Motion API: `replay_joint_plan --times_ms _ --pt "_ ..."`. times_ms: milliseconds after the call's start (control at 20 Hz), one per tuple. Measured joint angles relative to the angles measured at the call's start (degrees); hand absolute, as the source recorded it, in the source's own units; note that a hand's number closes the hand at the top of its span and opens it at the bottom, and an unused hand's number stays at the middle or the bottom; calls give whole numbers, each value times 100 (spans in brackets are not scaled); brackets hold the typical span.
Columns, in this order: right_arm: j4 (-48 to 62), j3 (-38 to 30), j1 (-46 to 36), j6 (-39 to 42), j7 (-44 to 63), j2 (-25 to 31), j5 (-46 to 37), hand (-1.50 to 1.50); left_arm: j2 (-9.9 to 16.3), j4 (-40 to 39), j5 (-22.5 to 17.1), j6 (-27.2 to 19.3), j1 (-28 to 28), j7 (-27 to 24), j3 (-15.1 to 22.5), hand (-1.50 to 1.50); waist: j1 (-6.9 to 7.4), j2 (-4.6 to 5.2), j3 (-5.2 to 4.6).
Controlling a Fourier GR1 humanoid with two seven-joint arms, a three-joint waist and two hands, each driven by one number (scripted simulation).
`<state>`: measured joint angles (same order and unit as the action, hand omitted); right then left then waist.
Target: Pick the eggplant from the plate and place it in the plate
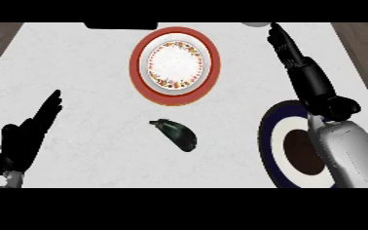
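You see the eggplant (pixel 174 134), dark, glossy and tapered, lying on the bare counter (pixel 86 78), a pale, faintly mottled top, between two plates and touching neither. The red plate (pixel 138 53), round with a white floral centre, sits behind it. The blue plate (pixel 270 141), ringed white and dark, is partly covered by your right forearm. Right hand (pixel 287 53) extends straight-fingered, holding nothing. Left hand (pixel 28 131) rests at the lower left edge, apparently relaxed.

Bright, even light; faint shadows
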<state>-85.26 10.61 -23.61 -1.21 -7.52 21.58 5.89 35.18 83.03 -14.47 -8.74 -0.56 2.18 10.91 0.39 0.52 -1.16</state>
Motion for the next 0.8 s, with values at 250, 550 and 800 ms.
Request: replay_joint_plan --times_ms 250,550,800 --pt "569 942 -411 1213 269 -561 451 150 -293 101 -42 -21 428 9 77 0 405 136 81" --pt "1384 1584 -1107 2213 -152 -828 320 -150 -729 145 -207 -50 848 160 205 0 643 202 103" --pt "2652 1768 -1457 3455 -806 -1002 556 -150 -1003 -14 -239 -178 1130 341 242 0 564 211 125"
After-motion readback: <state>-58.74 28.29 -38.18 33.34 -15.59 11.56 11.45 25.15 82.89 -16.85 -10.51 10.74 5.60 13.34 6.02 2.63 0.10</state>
